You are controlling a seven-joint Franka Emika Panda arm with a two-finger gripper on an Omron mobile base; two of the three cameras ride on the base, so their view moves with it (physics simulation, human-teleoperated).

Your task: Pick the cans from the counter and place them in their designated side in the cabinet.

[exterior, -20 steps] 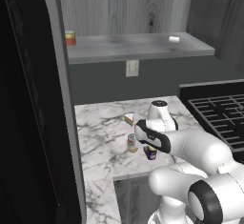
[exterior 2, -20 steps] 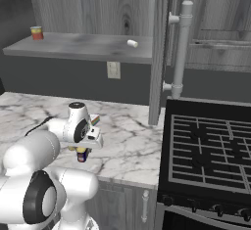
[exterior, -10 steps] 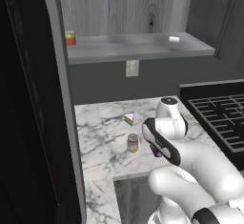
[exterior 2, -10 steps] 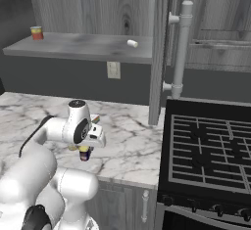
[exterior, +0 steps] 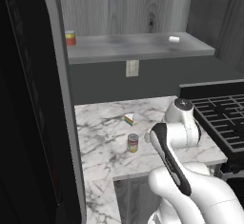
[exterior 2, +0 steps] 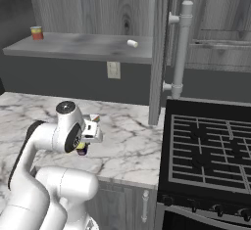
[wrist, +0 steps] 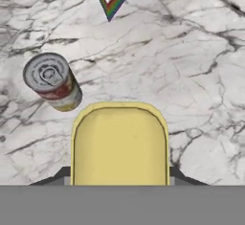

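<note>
Already closed on the boxy blue can (wrist: 119, 145), the hand (exterior 2: 83, 146), with the can's yellow top broad between the two dark fingertips in the hand view. Hung just above the white marble tabletop (exterior: 100, 137), near its front edge, as seen from the right base view, where the can's yellow top and dark side peeked out under the wrist. Left standing upright on the tabletop, the round can (exterior: 133, 143) with its silvery top and yellow-green-red label, just to the left of the held one, and farther back the rainbow-striped wedge (exterior: 128, 118).

Judged the step in hand as the lift toward the cabinet shelf (exterior: 138, 49). Called for a straight rise first, so that the held can would not clip the round one beside it. Needed the can kept level and the grip firm through the wide swing upward. Best aimed at bare shelf board, well apart from the short red-and-yellow can (exterior: 70, 37) at the far left and the small white object (exterior: 174, 39) toward the right; which side was meant could not be told.
</note>
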